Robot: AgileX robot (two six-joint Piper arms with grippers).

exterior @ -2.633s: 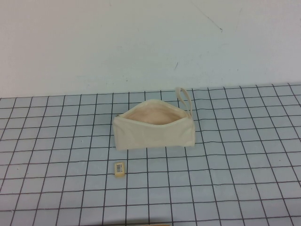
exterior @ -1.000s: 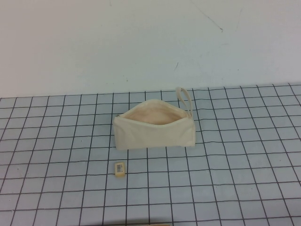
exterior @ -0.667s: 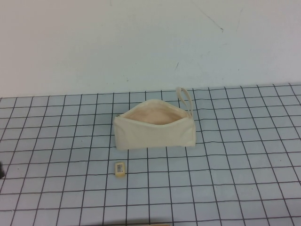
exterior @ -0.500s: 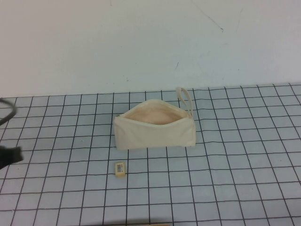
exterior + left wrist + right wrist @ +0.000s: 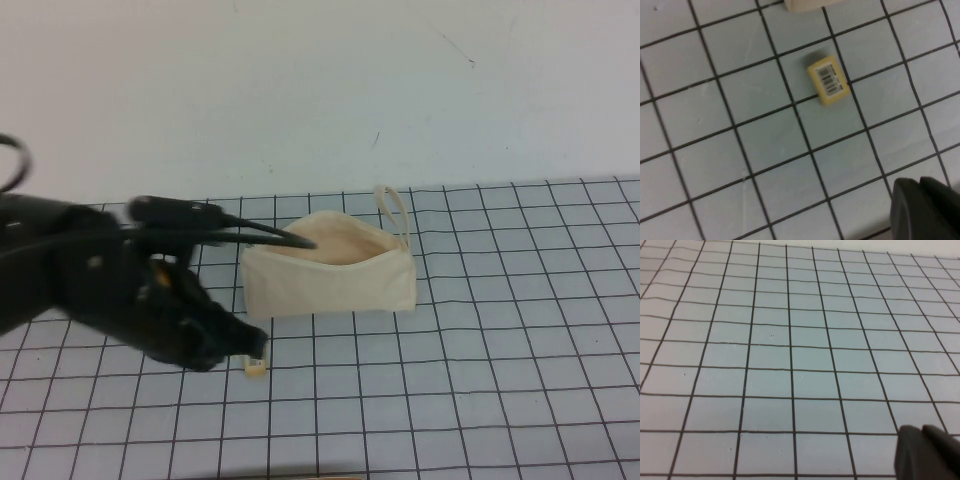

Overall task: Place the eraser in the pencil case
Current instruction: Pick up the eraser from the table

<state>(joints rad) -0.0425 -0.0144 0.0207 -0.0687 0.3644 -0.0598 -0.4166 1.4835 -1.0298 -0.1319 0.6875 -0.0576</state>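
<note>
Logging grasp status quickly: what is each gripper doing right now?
Left gripper: over the table beside the eraser, holding nothing; closed.
Right gripper: only its tip shows, over bare grid; closed.

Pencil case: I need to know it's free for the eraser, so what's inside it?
Through the pencil case mouth only peach lining shows; its bottom is hidden. The eraser lies outside, left gripper above. Right gripper elsewhere.

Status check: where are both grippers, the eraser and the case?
Left gripper low beside eraser, nothing held. Eraser on mat, outside pencil case; case mouth open. Right gripper only in its wrist view, over bare grid. Nothing blocking.
</note>
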